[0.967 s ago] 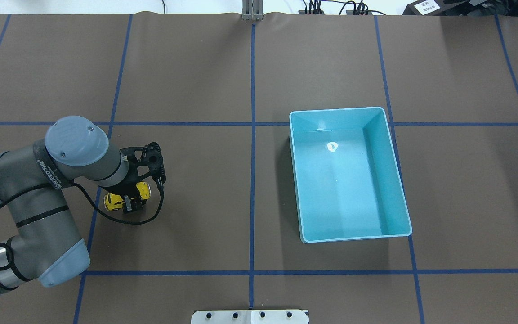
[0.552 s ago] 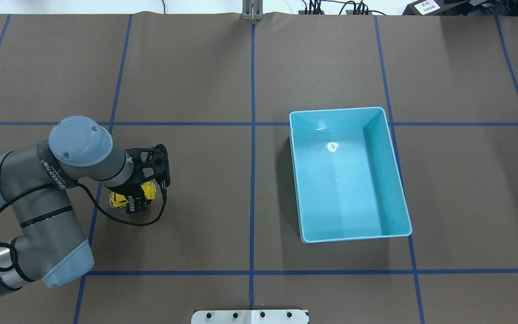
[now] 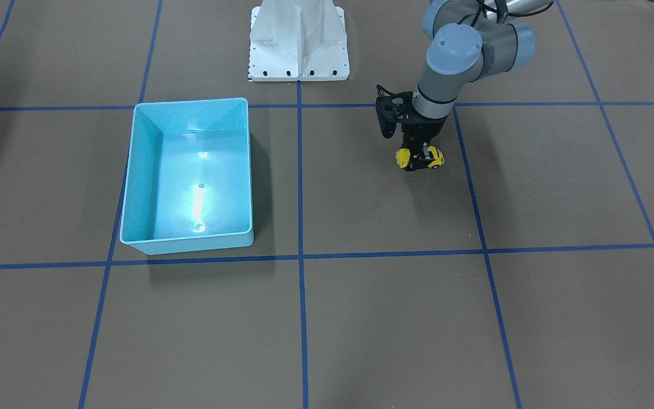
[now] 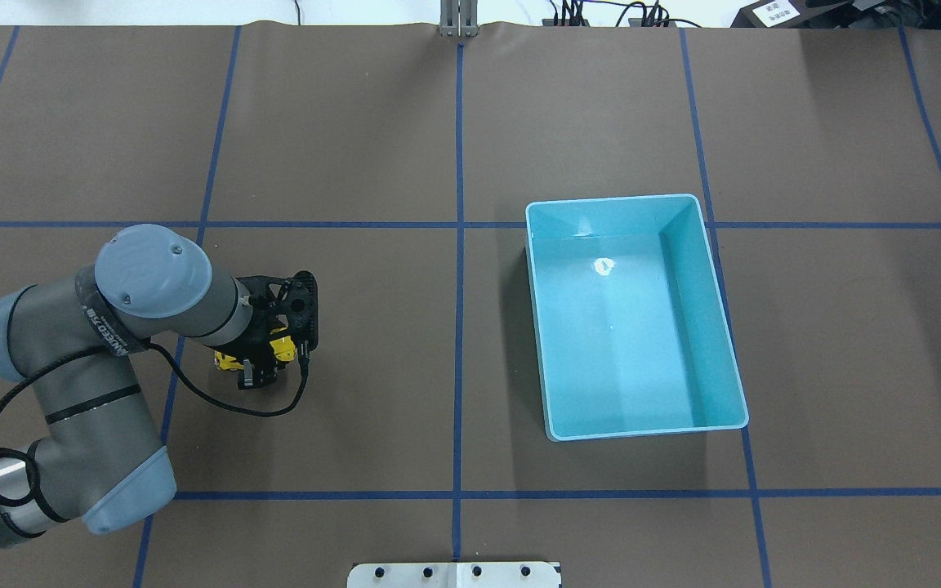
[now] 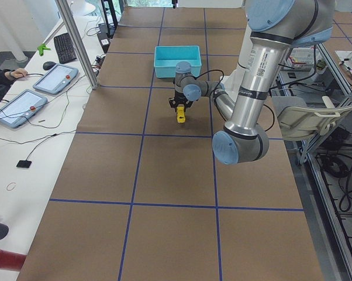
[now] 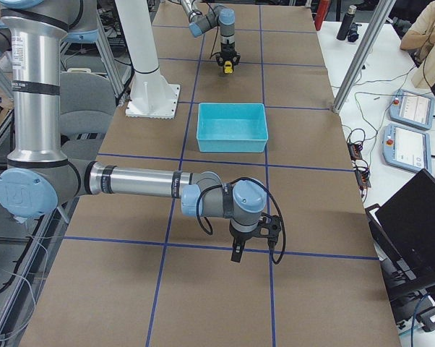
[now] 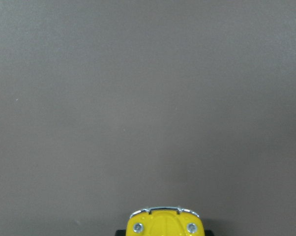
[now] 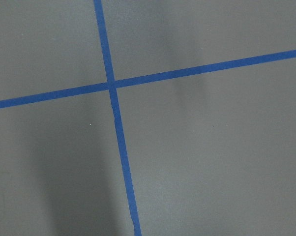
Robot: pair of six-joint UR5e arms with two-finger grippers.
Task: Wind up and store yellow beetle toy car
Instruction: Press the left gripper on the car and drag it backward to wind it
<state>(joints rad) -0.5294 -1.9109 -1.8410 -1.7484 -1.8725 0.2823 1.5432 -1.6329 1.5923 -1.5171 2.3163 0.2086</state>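
The yellow beetle toy car (image 4: pixel 280 349) is gripped in my left gripper (image 4: pixel 256 366), which is shut on its body, left of the table's middle line. The car sits low at the brown table surface; I cannot tell whether its wheels touch. It also shows in the front-facing view (image 3: pixel 434 158), in the left wrist view (image 7: pixel 163 224) with its rounded nose at the bottom edge, and small in the side views (image 5: pixel 180 115) (image 6: pixel 227 69). My right gripper (image 6: pixel 239 254) shows only in the exterior right view, low over the table; I cannot tell if it is open.
The empty blue bin (image 4: pixel 611 198) stands right of the middle line, far from the car; it also shows in the front-facing view (image 3: pixel 191 102). Blue tape lines (image 8: pixel 119 132) grid the brown table. The white robot base (image 3: pixel 298 40) stands at the robot's edge.
My left gripper has moved slightly to the right with the yellow car in it. The bin has not moved.
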